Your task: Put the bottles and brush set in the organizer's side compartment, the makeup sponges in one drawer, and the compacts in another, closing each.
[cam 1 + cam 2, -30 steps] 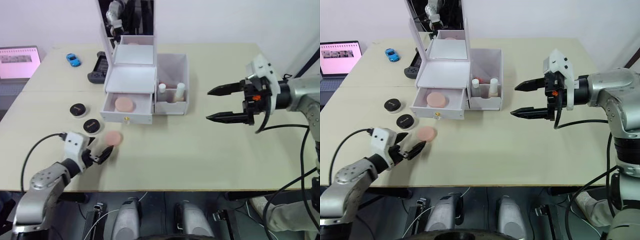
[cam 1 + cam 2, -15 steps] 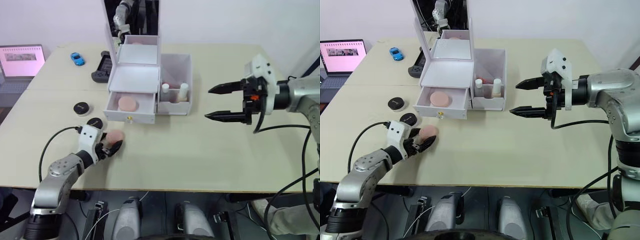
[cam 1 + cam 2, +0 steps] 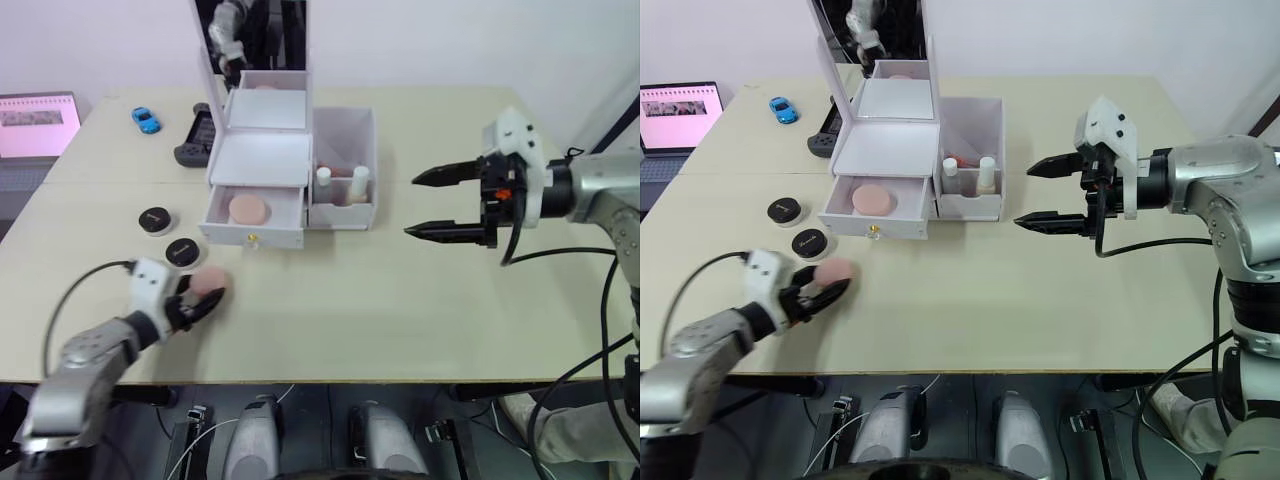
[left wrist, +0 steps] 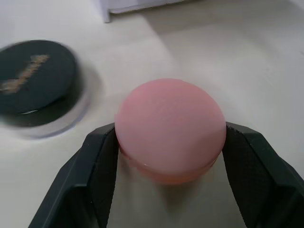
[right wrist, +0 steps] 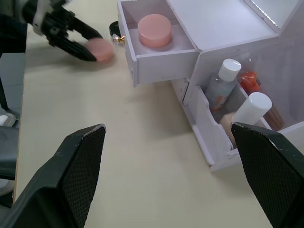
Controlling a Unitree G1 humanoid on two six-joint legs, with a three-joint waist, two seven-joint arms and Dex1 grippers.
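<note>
Near the table's front left corner, the left gripper [image 4: 168, 142] grips the makeup sponge [image 4: 170, 127] by its rim; it looks soft, light, easily squashed.

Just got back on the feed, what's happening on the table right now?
The left gripper is shut on a pink makeup sponge on the table, beside a black compact. The other sponge lies in the organizer's open drawer. Bottles stand in the side compartment. The right gripper hovers open.
</note>
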